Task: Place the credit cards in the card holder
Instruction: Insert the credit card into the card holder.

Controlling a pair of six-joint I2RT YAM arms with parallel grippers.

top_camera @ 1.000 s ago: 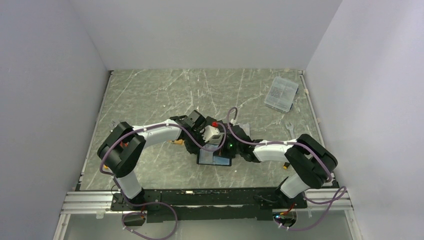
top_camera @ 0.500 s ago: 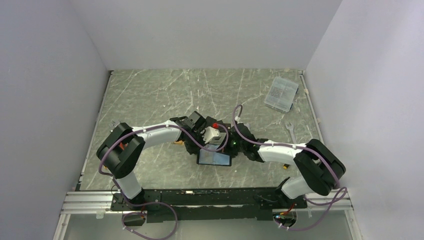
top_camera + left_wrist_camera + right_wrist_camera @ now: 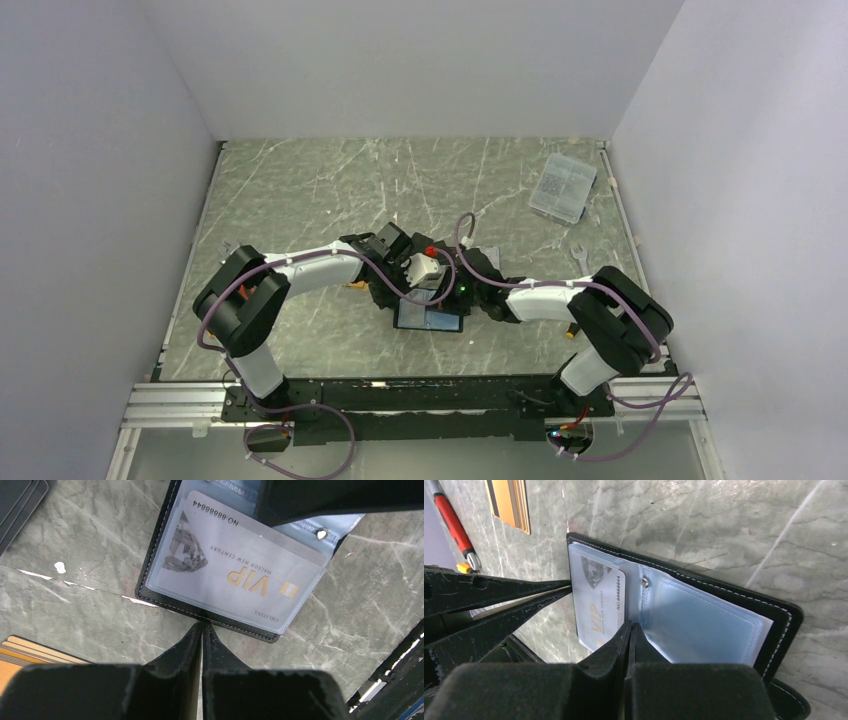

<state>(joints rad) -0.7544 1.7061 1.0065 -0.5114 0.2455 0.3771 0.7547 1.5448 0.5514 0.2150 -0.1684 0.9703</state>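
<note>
1. Black leather outside and pale blue lining inside, the card holder (image 3: 704, 625) lies opened flat on the grey-green marbled table (image 3: 300, 190). In the top view it sits a little toward 6 o'clock from the table's middle, between the two arms' tips.
2. A silver-grey card (image 3: 225, 565) with gold "VIP" lettering sits inside the clear sleeve of one half. The other half's sleeve shows only blue lining.
3. The left gripper (image 3: 202, 630) is clenched with a hairline slit between its fingers and nothing caught there. Its tips meet the holder's stitched outer edge beside the half that has the card.
4. The right gripper (image 3: 630, 630) is clenched on nothing. Its tips are down at the holder's fold, just beside the card's inner long edge.
5. In the left wrist view, an orange-gold card (image 3: 20, 655) lies on the table at 8 o'clock, apart from the holder. The black cards (image 3: 17, 500) lie at 11 o'clock.
6. In the right wrist view, a red-handled tool (image 3: 454, 525) lies at 10 o'clock.
7. In the top view, a clear plastic box (image 3: 562, 187) rests at 2 o'clock, well apart from the holder.
</note>
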